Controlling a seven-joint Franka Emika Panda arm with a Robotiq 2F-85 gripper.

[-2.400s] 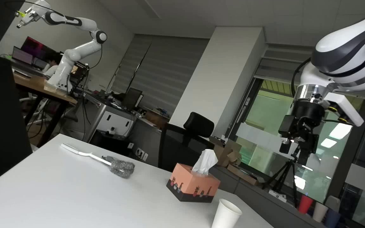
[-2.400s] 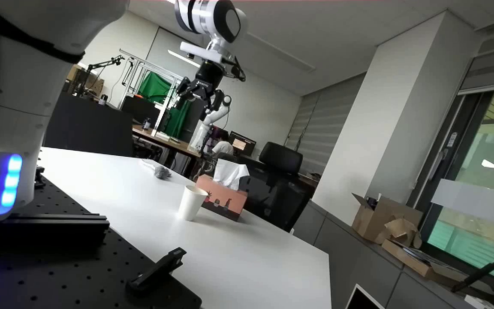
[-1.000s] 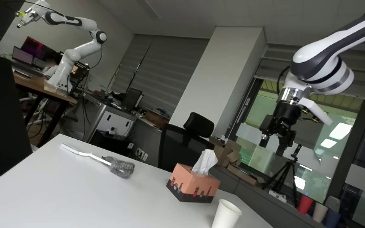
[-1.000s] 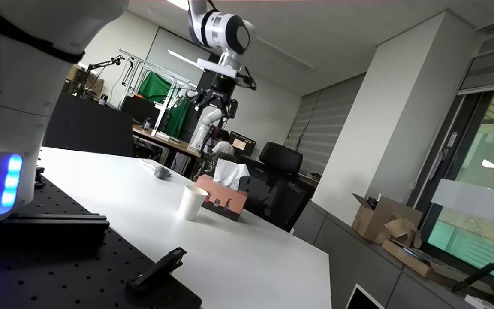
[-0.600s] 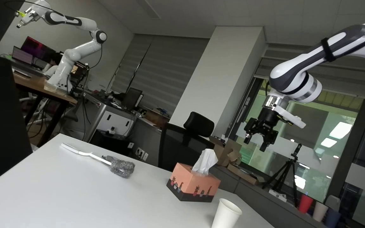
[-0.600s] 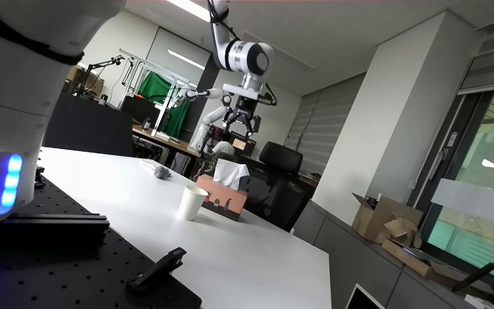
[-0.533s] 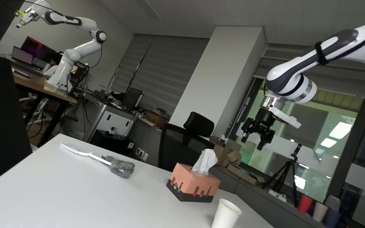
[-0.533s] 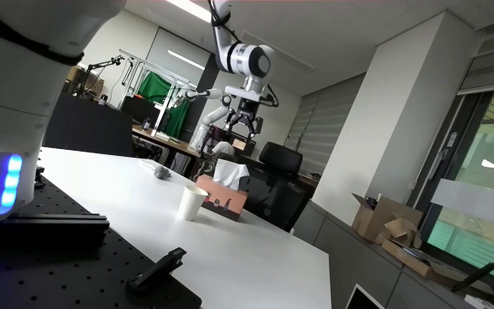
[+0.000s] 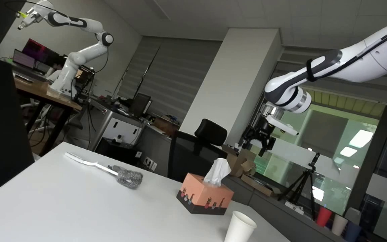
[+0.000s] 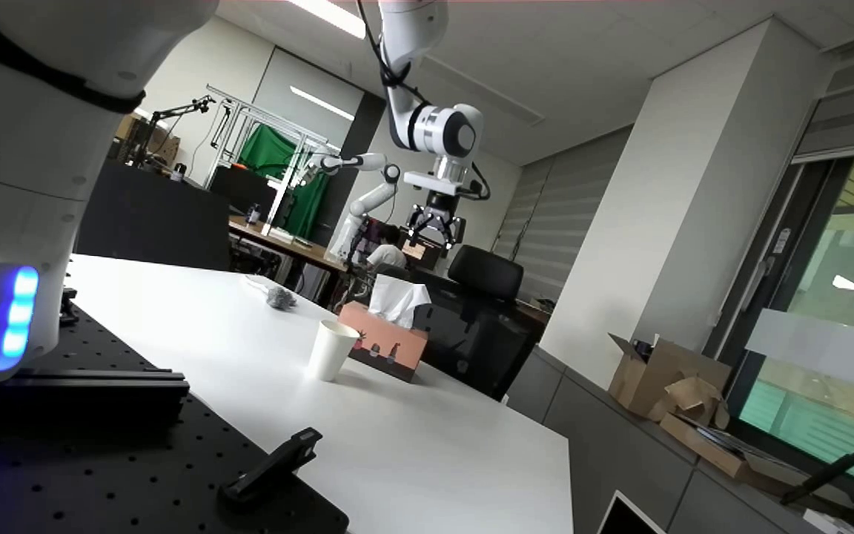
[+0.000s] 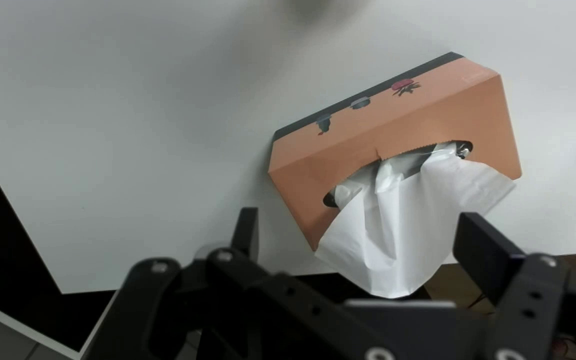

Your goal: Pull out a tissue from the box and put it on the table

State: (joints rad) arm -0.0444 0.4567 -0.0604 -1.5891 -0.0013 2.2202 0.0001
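Gripper [image 11: 363,232] higher than box [image 11: 388,125], jaws spread, nothing held. Tissue [image 11: 408,225] pokes from box top; gap hard to judge. Centre, lower, pinch, pull straight up.

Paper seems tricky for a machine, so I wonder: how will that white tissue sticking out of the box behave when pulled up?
The tissue will probably fold and flop, since it looks thin and creased. It is likely light and perhaps easily torn, being only a soft-looking sheet. It may drag at first, because its lower end sits inside the box.
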